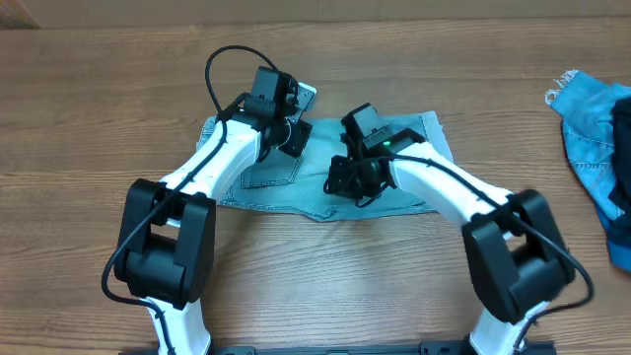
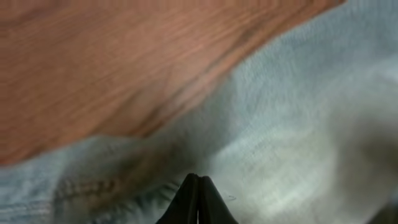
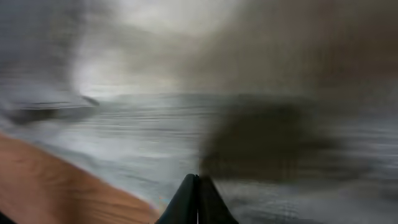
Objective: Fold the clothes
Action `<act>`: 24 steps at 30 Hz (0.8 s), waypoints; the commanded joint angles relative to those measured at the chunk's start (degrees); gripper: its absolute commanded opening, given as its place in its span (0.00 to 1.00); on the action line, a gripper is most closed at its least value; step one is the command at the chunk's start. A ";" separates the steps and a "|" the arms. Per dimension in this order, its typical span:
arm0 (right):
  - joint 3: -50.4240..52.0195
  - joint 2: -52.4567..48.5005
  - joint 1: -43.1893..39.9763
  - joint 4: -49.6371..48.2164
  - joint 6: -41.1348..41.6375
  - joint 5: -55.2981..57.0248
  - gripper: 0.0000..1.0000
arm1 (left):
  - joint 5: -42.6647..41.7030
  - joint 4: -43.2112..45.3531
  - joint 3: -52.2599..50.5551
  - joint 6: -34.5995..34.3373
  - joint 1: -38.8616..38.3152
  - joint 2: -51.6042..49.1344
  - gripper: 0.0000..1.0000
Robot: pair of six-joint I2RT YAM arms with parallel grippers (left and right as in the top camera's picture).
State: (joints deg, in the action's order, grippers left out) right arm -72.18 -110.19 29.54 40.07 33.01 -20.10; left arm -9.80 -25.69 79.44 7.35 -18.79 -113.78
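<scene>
While both arms lean over the table [image 1: 315, 281], the pale jeans [image 1: 419, 133] lie flat directly under the left fingers [image 2: 199, 198] and right fingers [image 3: 199, 198]. Each pair is pressed together at the denim; whether cloth is pinched is unclear. More blue denim [image 1: 592, 138] lies well right of the right fingers.

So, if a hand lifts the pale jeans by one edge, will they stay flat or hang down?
Probably floppy: the pale jeans lie flat with soft wrinkles, so a lifted edge should drape. Likely rather heavy for cloth, being denim with a stitched pocket. Unlikely to slide easily, since the wooden table looks matte.
</scene>
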 commanded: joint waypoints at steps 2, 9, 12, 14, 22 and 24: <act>0.02 -3.30 2.14 3.39 1.29 -0.50 0.04 | 1.92 3.52 0.17 1.86 -0.74 -5.03 0.04; 0.02 -3.30 2.97 16.33 0.07 -1.66 0.04 | 6.03 10.88 0.17 -0.63 0.63 -9.49 0.04; 0.02 -3.30 2.97 17.81 -1.29 -1.62 0.04 | 7.06 13.70 0.39 -1.90 3.06 -9.49 0.04; 0.00 -2.86 2.97 17.57 -2.01 -1.62 0.04 | 6.56 13.88 1.33 -4.00 5.25 -9.44 0.04; -0.33 10.01 2.97 4.15 -9.27 -1.38 0.04 | 0.52 9.27 7.17 -3.65 7.45 -8.90 0.04; -0.26 9.55 2.91 1.42 -9.25 -1.38 0.04 | 0.76 9.22 7.19 -3.61 7.04 -8.90 0.04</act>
State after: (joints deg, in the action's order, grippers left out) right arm -71.94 -102.39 32.34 44.14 25.36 -21.21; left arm -8.14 -16.12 85.19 4.21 -10.98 -122.30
